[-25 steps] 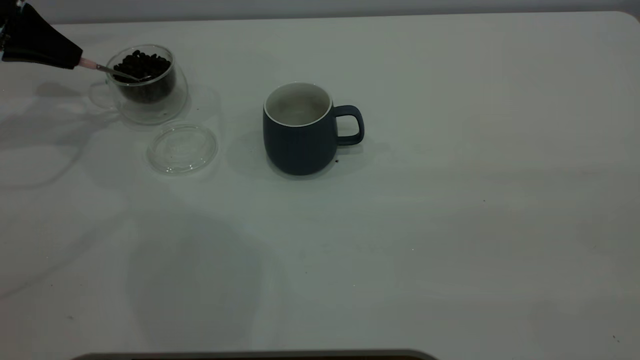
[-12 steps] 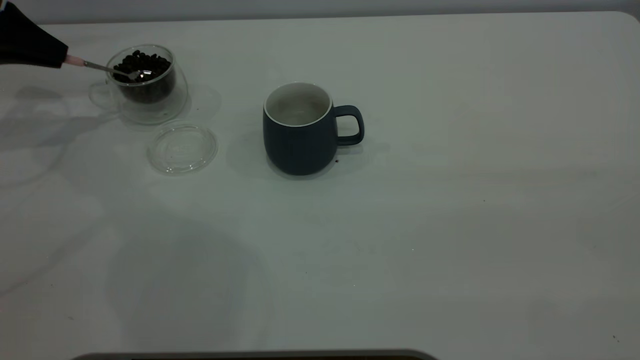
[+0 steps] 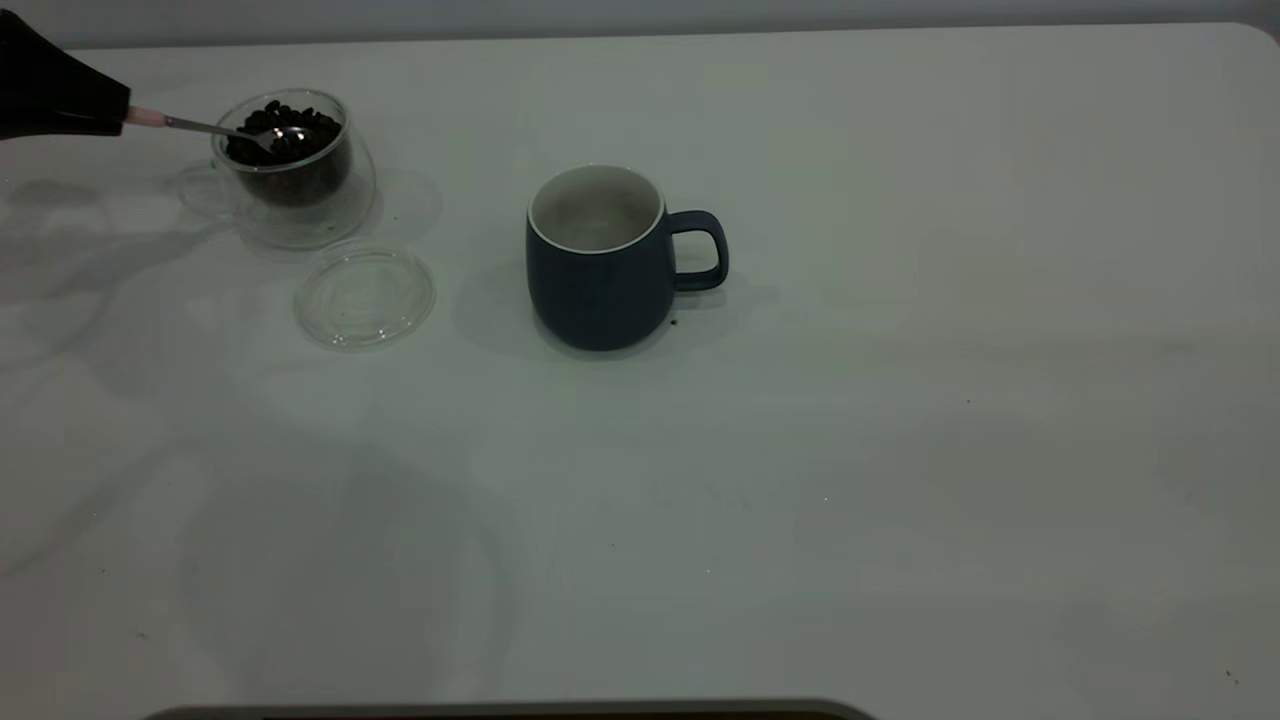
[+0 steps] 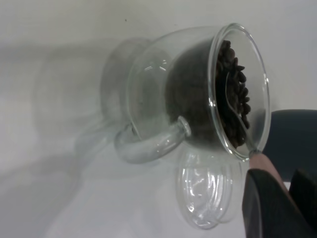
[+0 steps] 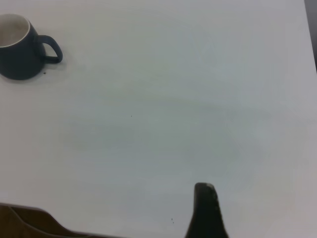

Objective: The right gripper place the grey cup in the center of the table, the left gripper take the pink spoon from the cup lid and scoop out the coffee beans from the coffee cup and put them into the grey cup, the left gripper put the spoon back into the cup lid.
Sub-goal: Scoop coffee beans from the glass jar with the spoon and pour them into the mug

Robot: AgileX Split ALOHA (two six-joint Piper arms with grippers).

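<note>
My left gripper [image 3: 62, 95] is at the far left, shut on the pink spoon [image 3: 195, 126] by its handle. The spoon lies nearly level, with its metal bowl over the coffee beans [image 3: 283, 138] at the mouth of the coffee cup [image 3: 292, 190]. In the left wrist view the gripper [image 4: 277, 198] holds the pink handle [image 4: 262, 162] at the cup's rim [image 4: 240, 89]. The cup lid [image 3: 365, 297] lies bare in front of the coffee cup. The grey cup [image 3: 598, 262] stands upright near the table's middle, handle to the right. My right gripper [image 5: 205, 203] hovers over bare table, far from the grey cup [image 5: 17, 47].
The white table [image 3: 900, 450] stretches wide to the right and front of the grey cup. A small dark speck [image 3: 673, 322] lies by the mug's base. A dark edge [image 3: 500, 711] runs along the front.
My left gripper has drawn back to the left and the spoon has levelled. Its bowl has tilted up slightly at the top of the heap.
</note>
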